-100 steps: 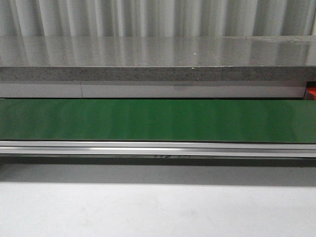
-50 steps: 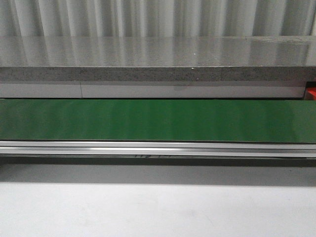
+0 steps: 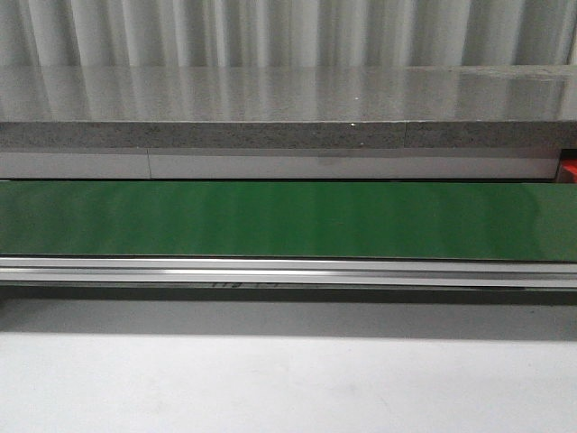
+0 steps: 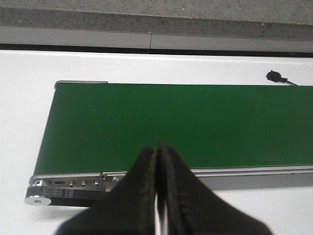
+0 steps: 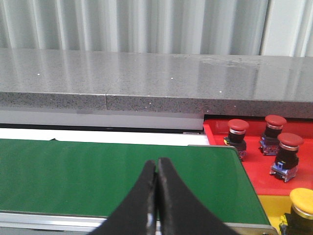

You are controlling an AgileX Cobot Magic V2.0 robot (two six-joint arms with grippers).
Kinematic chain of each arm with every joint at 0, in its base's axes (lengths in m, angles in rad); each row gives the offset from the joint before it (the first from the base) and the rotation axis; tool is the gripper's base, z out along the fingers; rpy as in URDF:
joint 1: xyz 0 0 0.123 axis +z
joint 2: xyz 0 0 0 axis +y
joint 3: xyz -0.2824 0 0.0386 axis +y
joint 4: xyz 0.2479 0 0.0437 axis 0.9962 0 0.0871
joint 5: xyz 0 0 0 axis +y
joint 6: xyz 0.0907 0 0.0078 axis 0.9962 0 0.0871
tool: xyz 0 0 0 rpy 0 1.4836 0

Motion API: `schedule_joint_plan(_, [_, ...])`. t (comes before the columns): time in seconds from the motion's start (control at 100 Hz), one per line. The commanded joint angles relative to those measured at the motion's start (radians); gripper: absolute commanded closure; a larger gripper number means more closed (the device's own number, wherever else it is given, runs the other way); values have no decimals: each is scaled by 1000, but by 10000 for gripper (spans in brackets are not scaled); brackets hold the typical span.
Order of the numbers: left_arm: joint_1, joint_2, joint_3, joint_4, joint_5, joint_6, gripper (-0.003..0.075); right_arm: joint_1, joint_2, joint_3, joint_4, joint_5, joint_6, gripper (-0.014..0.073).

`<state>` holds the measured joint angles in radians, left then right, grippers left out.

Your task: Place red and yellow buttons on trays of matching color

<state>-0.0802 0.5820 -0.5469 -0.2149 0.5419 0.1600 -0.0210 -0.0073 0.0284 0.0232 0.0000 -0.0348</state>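
Jaws on both grippers are pressing together, pinching nothing, each hovering over the green belt (image 3: 288,219). Beyond the right gripper (image 5: 156,196), three red buttons (image 5: 277,132) are sitting on the red tray (image 5: 254,171) and a yellow button (image 5: 303,203) on the yellow tray (image 5: 271,205); the left gripper (image 4: 157,196) is hanging near the belt's end.

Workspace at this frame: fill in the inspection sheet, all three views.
Surface: green conveyor belt with no buttons on it; white table in front.
Job's things: three red buttons standing on the red tray; one yellow button on the yellow tray, partly cut off.
Clutter: nothing seen.
Grippers: left gripper shut and empty above the belt's near edge; right gripper shut and empty.
Cables: small black connector with a thin lead beyond the belt.
Surroundings: grey speckled counter, corrugated wall behind.
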Motion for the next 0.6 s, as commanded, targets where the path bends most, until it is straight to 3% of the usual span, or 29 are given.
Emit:
schedule_joint_plan(0.0, [-6, 1, -30, -18, -70, -3, 741, -7, -19, -20, -11, -68, 3, 652])
schedule_joint_plan(0.59, [-6, 1, -30, 0, -70, 12, 741, -7, -19, -20, -11, -68, 3, 652])
